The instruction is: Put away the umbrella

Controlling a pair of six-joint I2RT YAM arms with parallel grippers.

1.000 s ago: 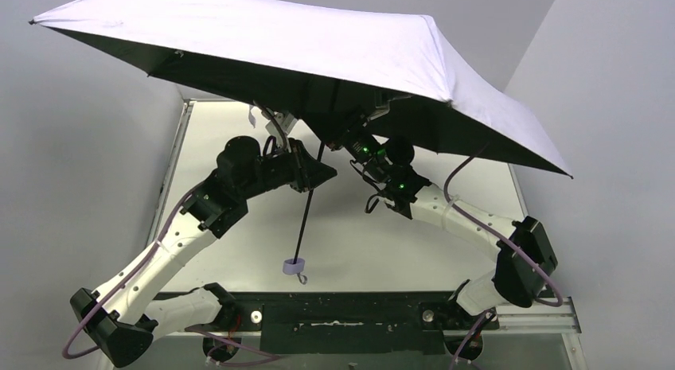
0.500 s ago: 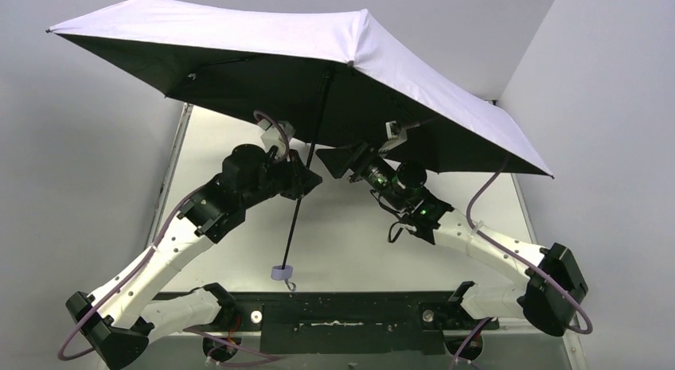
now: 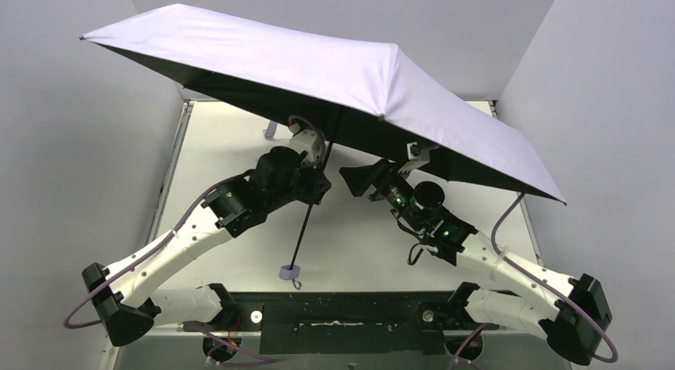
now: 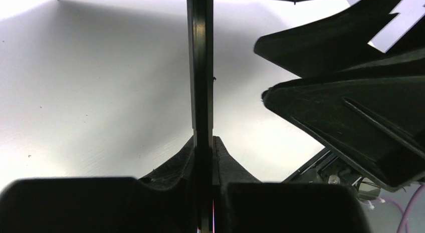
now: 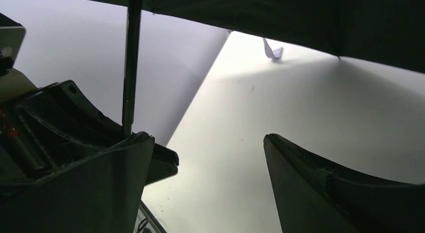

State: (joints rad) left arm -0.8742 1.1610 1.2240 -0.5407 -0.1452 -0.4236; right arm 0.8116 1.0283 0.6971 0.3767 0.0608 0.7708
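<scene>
Up above the table, the umbrella is fully open, canopy tipped down toward the right. Its thin black shaft slants down-left to the lavender handle by the near edge. Left gripper is pinched tight on the shaft; right gripper is spread wide just beside it, holding nothing.

Open lavender umbrella, tilted, held aloft.
</scene>
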